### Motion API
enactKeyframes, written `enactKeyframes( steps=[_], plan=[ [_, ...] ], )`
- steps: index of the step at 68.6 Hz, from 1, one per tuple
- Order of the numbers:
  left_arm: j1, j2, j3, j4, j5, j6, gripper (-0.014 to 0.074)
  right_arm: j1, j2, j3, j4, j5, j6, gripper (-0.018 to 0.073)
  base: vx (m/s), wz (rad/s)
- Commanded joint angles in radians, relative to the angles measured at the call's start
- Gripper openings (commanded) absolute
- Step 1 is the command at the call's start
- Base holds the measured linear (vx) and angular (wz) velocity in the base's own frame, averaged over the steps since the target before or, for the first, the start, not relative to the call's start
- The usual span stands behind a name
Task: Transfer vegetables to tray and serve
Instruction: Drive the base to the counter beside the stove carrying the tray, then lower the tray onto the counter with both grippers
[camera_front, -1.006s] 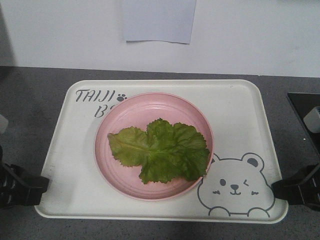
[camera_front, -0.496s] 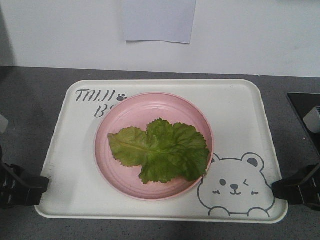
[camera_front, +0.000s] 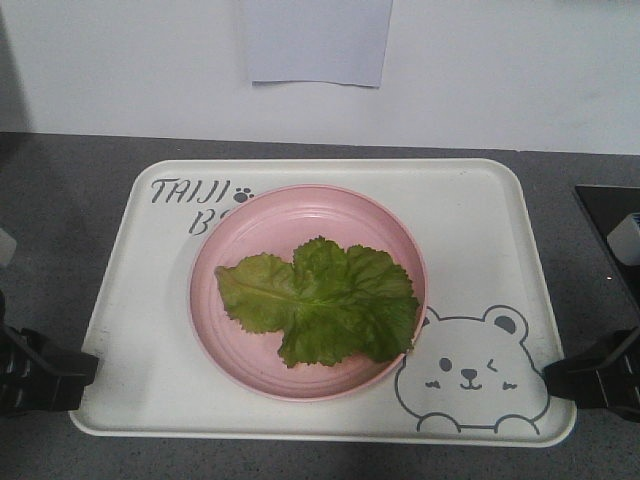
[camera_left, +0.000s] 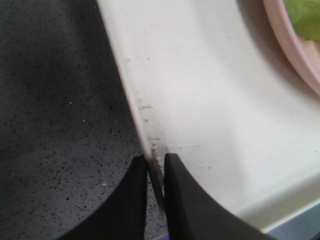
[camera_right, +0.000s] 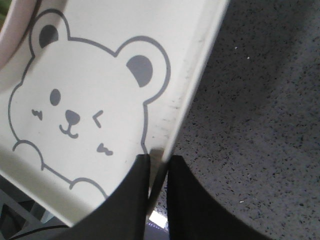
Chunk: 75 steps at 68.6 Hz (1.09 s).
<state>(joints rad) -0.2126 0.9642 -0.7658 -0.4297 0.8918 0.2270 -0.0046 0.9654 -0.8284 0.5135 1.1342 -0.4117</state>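
A green lettuce leaf, the vegetables (camera_front: 320, 300), lies flat in a round pink plate (camera_front: 250, 365) that sits on the cream tray (camera_front: 470, 215) with the bear drawing (camera_front: 470, 375). My left gripper (camera_front: 88, 370) is shut on the tray's left rim (camera_left: 145, 137), one finger inside and one outside. At the opposite side my right gripper (camera_front: 553, 378) is shut on the right rim (camera_right: 182, 120) beside the bear (camera_right: 75, 100). A sliver of the plate (camera_left: 295, 47) and leaf (camera_left: 305, 15) shows in the left wrist view.
The tray is held above a dark grey speckled counter (camera_front: 60, 190) against a white wall with a paper sheet (camera_front: 315, 40). A black object (camera_front: 610, 225) stands at the right edge.
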Motion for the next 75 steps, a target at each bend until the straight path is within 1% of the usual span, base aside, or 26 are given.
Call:
enactKeyframes(
  steps=[1, 12, 19, 28, 37, 53, 66, 75],
  plan=[
    [-0.005, -0.010, -0.029, -0.055, -0.073, 0.028, -0.0006, 0.005, -0.013, -0.029, 0.066, -0.001, -0.020, -0.0001, 0.00, 0.00],
    [-0.005, 0.036, -0.032, -0.051, -0.102, 0.030, -0.0006, 0.005, -0.002, -0.029, 0.014, -0.065, 0.059, -0.0001, 0.00, 0.00],
    [-0.005, 0.079, -0.032, -0.051, -0.117, 0.032, -0.0006, 0.005, 0.031, -0.029, -0.021, -0.068, 0.093, -0.0001, 0.00, 0.00],
    [-0.005, 0.143, -0.032, -0.051, -0.138, 0.034, -0.0006, 0.005, 0.091, -0.029, -0.038, -0.082, 0.094, -0.0001, 0.00, 0.00],
    [-0.005, 0.209, -0.032, -0.051, -0.203, 0.043, -0.0006, 0.005, 0.167, -0.029, -0.048, -0.127, 0.095, -0.0001, 0.00, 0.00],
    [-0.005, 0.322, -0.032, -0.051, -0.296, 0.088, -0.0006, 0.005, 0.296, -0.029, -0.068, -0.202, 0.094, -0.0001, 0.00, 0.00],
    [-0.005, 0.408, -0.032, -0.051, -0.369, 0.093, -0.0006, 0.005, 0.383, -0.029, -0.071, -0.251, 0.082, -0.0001, 0.00, 0.00],
    [-0.005, 0.453, -0.032, -0.051, -0.398, 0.093, -0.0006, 0.005, 0.435, -0.029, -0.079, -0.279, 0.081, 0.0001, 0.00, 0.00]
  ],
)
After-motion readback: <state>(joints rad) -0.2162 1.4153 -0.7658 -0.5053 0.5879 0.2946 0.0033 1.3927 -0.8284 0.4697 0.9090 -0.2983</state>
